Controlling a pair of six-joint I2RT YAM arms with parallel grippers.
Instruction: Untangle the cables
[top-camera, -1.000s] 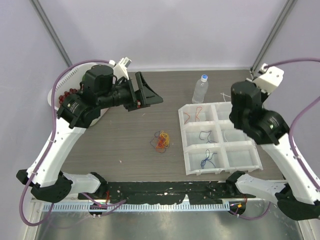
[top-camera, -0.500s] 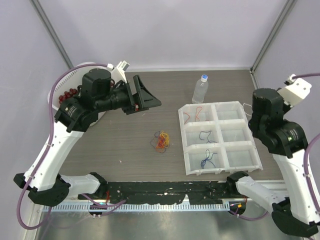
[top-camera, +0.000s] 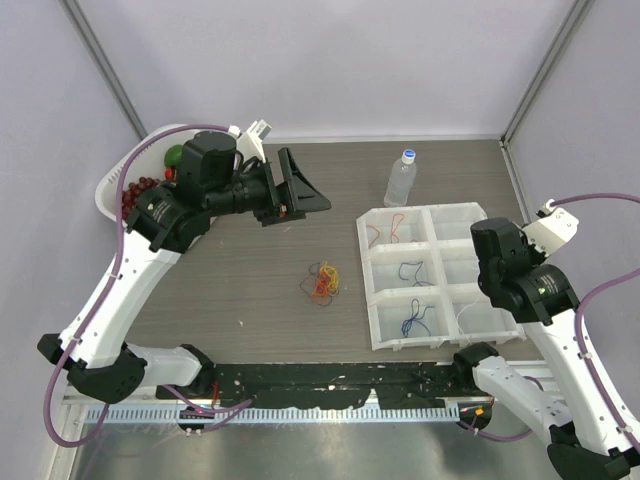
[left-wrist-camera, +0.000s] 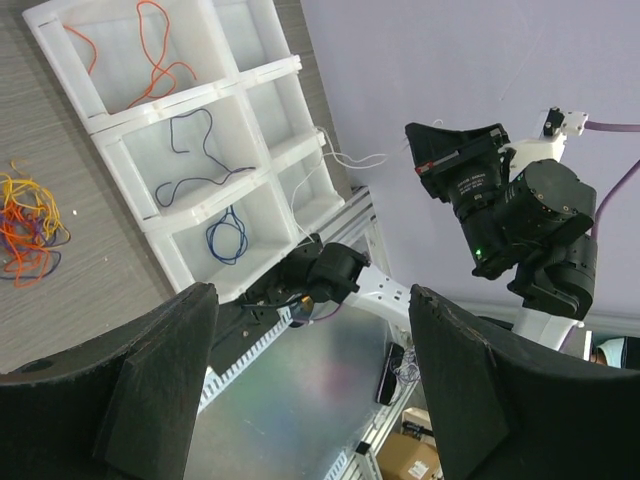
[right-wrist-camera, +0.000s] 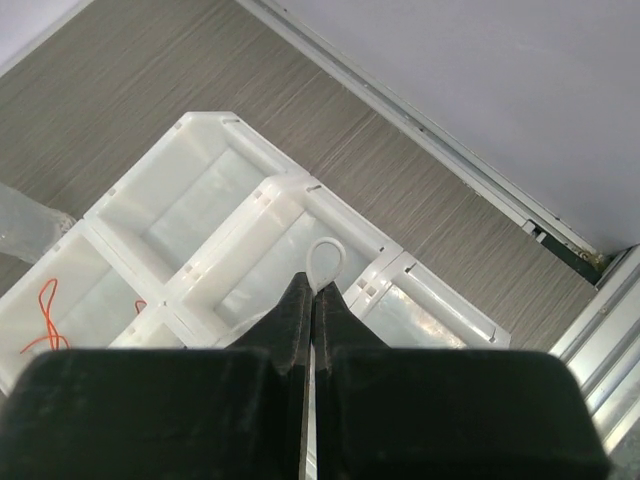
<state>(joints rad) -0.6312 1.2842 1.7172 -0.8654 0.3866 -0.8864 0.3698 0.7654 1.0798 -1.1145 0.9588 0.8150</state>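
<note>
Woodgrain table, tangled thin cables, left gripper spread, empty, right gripper pinching white wire loop

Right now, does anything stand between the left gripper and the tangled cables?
Nothing visible does: the open left gripper hangs above the table, and the tangled cables lie uncovered, apart from the tray.

Top view: right pincer hidden under its wrist. White cable mostly hanging from fingers into tray, loop showing.
</note>
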